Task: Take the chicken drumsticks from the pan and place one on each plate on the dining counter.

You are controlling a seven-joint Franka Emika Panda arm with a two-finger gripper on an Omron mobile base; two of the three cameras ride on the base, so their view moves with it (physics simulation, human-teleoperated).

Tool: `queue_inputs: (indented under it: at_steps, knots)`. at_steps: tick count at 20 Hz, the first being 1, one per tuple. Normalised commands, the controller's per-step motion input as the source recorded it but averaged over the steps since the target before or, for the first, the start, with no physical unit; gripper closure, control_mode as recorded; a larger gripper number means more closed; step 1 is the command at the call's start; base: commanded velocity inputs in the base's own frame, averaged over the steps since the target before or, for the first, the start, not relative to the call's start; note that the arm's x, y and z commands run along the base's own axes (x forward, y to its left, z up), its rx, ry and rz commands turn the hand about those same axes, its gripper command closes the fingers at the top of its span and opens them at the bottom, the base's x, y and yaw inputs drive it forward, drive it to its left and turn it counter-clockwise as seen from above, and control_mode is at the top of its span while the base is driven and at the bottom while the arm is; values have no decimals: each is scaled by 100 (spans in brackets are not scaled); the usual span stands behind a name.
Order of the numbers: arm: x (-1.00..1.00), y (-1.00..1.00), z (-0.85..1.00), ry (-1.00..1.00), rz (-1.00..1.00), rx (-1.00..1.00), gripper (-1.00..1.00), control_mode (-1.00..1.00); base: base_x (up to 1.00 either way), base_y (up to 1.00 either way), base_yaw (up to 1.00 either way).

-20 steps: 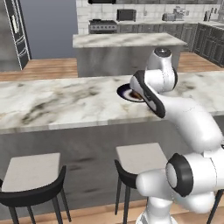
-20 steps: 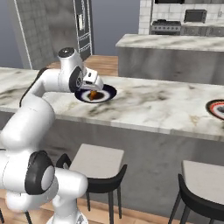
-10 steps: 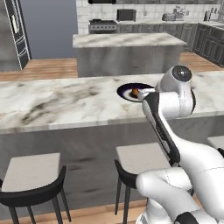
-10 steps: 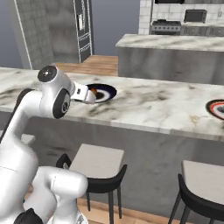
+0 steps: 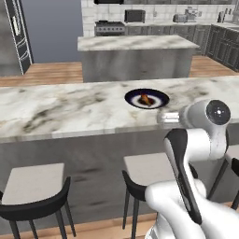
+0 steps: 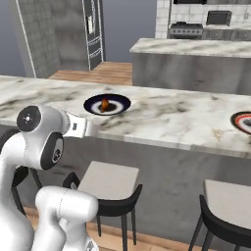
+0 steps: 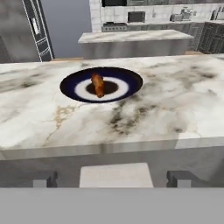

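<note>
The arm folds low at the near edge of the dining counter (image 5: 70,109), hand pointing level across the marble. The gripper (image 7: 114,178) hangs by the counter edge, fingers spread wide, gripping nothing. One chicken drumstick (image 7: 97,84) lies in the dark-rimmed plate (image 7: 70,85); a second plate (image 6: 242,121) sits far right.

I am viewing a home kitchen: marble dining counter (image 5: 70,109) with stools (image 5: 32,196), marble island (image 5: 135,44), range (image 5: 110,28), microwave (image 5: 135,16), refrigerator (image 6: 93,32).
</note>
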Motion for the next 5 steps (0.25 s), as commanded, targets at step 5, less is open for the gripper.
queue_inputs:
  at_steps: [5]
  knots:
    - [-72, 0, 0, -9, 0, 0, -100, -100, 0, 0, 0]
